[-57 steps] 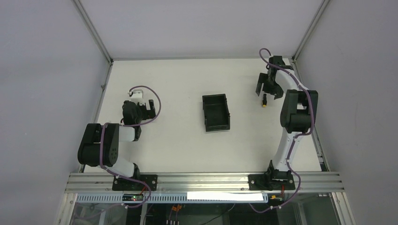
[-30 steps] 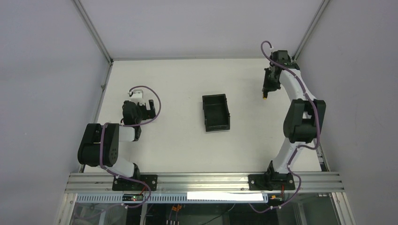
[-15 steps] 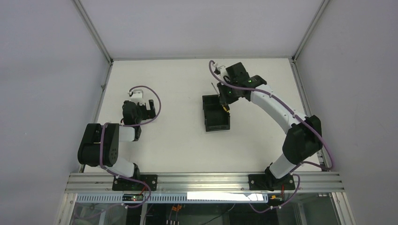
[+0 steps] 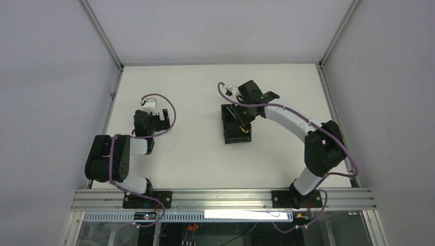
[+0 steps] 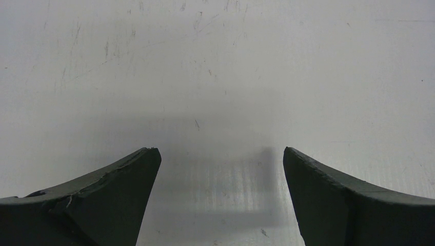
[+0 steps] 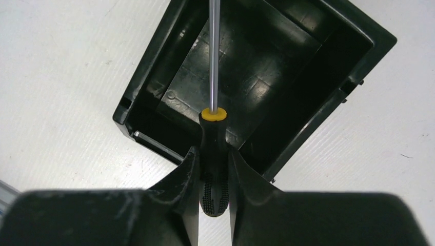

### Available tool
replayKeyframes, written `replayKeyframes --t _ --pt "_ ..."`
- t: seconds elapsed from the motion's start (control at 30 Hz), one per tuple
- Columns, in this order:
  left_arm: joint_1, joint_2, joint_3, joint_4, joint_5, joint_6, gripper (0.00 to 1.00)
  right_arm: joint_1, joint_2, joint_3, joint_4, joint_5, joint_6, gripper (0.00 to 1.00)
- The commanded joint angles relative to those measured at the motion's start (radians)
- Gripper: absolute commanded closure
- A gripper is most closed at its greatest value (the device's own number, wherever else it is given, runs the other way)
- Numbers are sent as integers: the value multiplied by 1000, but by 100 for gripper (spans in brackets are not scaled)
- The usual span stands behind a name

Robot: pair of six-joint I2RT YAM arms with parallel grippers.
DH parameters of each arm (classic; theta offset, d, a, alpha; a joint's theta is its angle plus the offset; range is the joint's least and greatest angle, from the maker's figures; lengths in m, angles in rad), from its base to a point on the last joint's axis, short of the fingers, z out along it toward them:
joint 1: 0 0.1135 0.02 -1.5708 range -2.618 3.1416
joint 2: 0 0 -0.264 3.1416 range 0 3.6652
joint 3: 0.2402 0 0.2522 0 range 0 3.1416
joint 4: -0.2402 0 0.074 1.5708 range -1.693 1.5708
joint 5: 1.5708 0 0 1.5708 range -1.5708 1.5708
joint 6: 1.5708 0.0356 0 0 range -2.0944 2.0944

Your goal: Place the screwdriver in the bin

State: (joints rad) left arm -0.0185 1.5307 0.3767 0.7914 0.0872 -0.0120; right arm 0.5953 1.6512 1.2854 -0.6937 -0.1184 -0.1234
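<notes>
No legible text, label, brand or number was observed on the bin [image 6: 267, 66], the screwdriver [image 6: 213, 137] or the desk [image 6: 61, 77].

one screwdriver [image 6: 212, 111], one bin [image 6: 277, 61]

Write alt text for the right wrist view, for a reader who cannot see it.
The right gripper clamps the black handle of a slim screwdriver with a yellow collar and silver shaft. The shaft points out over the open inside of a small black rectangular plastic bin, which sits on a white table.
</notes>
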Motion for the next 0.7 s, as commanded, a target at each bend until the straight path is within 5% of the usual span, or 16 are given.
replayKeyframes --t 0.0,0.53,0.67 --pt "-1 -22 -1 26 -1 -2 1 10 15 5 98 8 -12 77" --pt "-1 -22 -1 26 0 -2 1 17 -49 34 95 54 70 42" --pt "-1 -22 -1 26 0 -2 1 12 -102 57 65 193 167 32"
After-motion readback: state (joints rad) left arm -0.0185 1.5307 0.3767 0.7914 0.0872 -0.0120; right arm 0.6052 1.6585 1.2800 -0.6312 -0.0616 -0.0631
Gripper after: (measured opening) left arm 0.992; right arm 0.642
